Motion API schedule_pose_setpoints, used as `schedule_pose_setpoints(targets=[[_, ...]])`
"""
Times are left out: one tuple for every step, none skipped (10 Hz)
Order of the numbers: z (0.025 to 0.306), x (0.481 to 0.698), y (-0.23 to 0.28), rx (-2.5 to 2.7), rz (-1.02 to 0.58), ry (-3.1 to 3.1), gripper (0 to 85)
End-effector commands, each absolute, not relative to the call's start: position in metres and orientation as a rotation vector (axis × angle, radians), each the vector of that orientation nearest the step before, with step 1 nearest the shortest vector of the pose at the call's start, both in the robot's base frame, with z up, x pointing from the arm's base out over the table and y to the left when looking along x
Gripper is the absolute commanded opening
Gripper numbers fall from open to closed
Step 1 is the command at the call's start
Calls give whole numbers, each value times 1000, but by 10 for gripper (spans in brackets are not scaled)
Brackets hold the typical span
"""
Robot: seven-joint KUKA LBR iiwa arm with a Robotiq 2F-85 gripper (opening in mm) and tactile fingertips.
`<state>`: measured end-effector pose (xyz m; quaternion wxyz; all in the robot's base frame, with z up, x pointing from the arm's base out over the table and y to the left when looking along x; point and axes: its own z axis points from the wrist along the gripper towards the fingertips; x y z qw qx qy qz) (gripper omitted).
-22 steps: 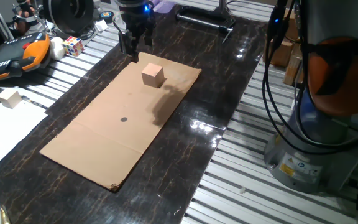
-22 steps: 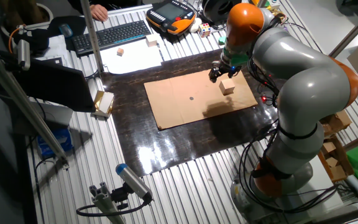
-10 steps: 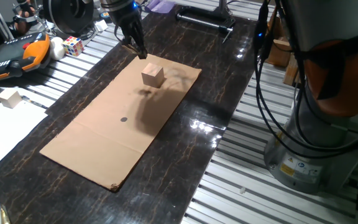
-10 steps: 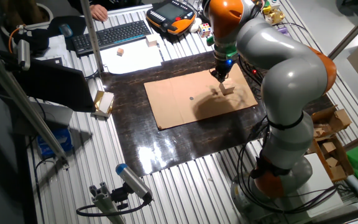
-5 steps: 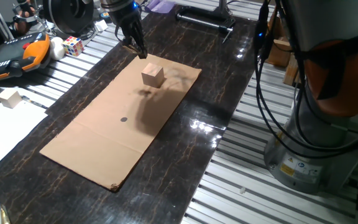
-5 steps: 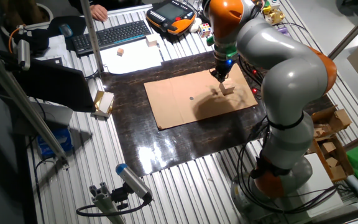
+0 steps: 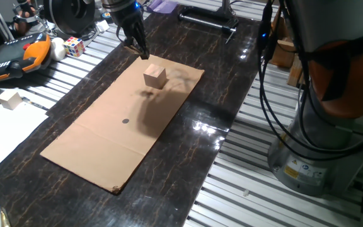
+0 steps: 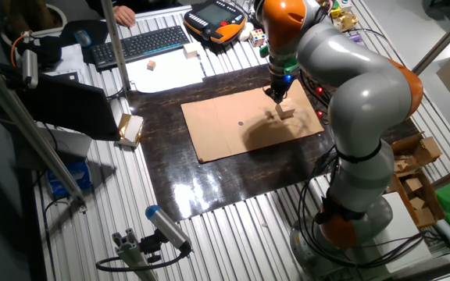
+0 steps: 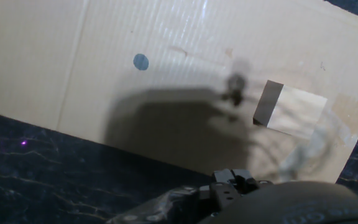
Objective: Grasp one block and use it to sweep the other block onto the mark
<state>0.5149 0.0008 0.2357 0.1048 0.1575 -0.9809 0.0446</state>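
The plain tan wooden cube point(image 7: 155, 76) stands on the brown cardboard sheet point(image 7: 106, 145) near its far end; it also shows in the other fixed view point(image 8: 286, 112) and in the hand view point(image 9: 291, 109). The mark point(image 7: 125, 122) is a small dark round dot near the middle of the cardboard, and it also shows in the other fixed view point(image 8: 241, 122) and the hand view point(image 9: 141, 61). My gripper point(image 7: 141, 52) hangs tilted just beyond the cube's far left side, apart from it and holding nothing. Its fingers look like one dark wedge. The hand view shows the fingertips at the bottom centre.
A smaller paler wooden block point(image 7: 9, 99) lies on the white paper at the left. A Rubik's cube point(image 7: 74, 45) and an orange pendant point(image 7: 14, 55) lie at the back left. The cardboard lies on a dark marble-patterned mat point(image 7: 232, 75). A keyboard point(image 8: 143, 43) lies beyond.
Since 2.2 s ago the arm has swung round and the gripper has tilted, its tip ending slightly right. For the last 0.8 s nothing has moved. The cube has stayed in place.
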Motion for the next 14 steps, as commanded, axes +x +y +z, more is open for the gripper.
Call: schedule_pose_setpoints(targets=[[236,515,1,449,133,-2895,17],[236,515,1,385,139,-2909,17],[236,515,1,297,84,-2932,17],[236,515,1,281,86,-2945,17],[236,515,1,257,109,-2949,17],[236,515,1,219,133,-2968,17],[236,515,1,208,144,-2975,17],[236,515,1,186,149,-2955,17],[236,515,1,163,188,-2931,17],[236,515,1,190,252,-2935,17],[236,515,1,237,313,-2953,17],[236,515,1,209,256,-2960,110],[235,515,0,199,268,-2968,237],[230,518,-6,179,257,-2978,437]])
